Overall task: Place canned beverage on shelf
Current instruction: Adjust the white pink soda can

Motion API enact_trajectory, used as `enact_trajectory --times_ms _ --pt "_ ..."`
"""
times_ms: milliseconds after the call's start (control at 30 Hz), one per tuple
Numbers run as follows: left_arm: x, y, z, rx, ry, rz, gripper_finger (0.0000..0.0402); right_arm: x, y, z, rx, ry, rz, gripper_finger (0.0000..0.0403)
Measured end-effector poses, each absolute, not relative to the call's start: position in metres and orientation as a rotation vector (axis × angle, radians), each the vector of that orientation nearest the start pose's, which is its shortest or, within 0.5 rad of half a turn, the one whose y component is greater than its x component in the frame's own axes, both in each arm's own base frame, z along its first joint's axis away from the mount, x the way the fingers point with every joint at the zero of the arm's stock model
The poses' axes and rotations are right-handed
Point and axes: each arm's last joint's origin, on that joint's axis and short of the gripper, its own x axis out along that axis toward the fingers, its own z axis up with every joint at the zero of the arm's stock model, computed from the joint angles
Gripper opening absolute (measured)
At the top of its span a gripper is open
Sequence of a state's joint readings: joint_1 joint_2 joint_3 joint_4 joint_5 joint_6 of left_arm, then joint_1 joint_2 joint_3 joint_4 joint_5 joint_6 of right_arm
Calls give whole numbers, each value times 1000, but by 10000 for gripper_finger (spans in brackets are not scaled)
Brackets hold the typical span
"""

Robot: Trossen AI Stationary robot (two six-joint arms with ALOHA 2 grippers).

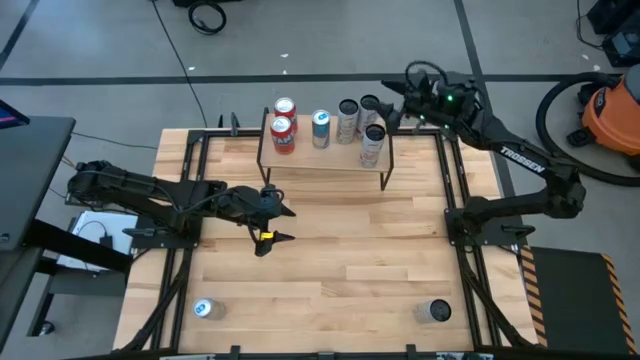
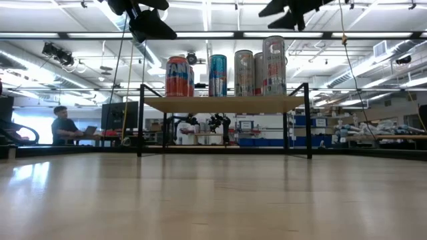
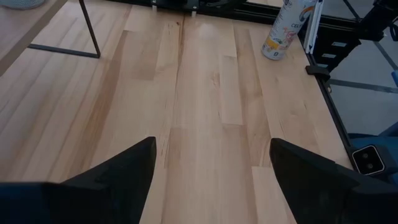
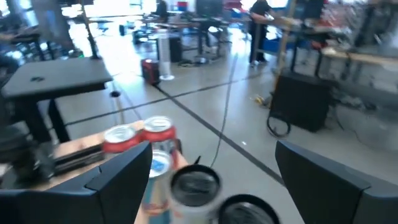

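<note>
1. Light wood makes up the shelf (image 1: 325, 155) top, carried on thin black legs at the far middle of the butcher-block table (image 1: 330, 250).
2. Six cans stand upright on the shelf: two red cans (image 1: 283, 128) at its left end, a blue can (image 1: 321, 128) beside them, then a silver can (image 1: 347, 120), a dark-topped can (image 1: 369, 110) behind, and a pale can (image 1: 373, 146) at the right front edge.
3. From table height the cans line up in a tight row on the board, red (image 2: 177, 76), blue (image 2: 218, 75), then the silver ones (image 2: 274, 65).
4. Up above the shelf's right end, the right gripper (image 1: 392, 98) hangs with its fingers spread wide and nothing between them; its wrist camera looks down on the can tops (image 4: 194, 185).
5. Over the bare table left of centre, the left gripper (image 1: 278, 225) sits with fingers parted and empty.
6. Two more cans wait at the near corners: a blue-topped one (image 1: 204, 309) on the left, a grey-topped one (image 1: 438, 311) on the right.
7. A person sits at a desk (image 2: 64, 127) far behind the table.
</note>
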State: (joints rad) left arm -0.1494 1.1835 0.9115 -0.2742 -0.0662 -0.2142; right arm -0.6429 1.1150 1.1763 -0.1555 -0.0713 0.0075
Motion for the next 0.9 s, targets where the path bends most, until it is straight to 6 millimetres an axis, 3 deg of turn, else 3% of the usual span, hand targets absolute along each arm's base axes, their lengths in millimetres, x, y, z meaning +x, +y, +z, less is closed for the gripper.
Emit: enact_trajectory --times_ms 367,900 --pt "252 -36 290 -150 550 -22 316 190 -188 384 290 105 -642 350" --pt "252 -36 290 -150 550 -22 316 201 -197 361 202 287 -520 350"
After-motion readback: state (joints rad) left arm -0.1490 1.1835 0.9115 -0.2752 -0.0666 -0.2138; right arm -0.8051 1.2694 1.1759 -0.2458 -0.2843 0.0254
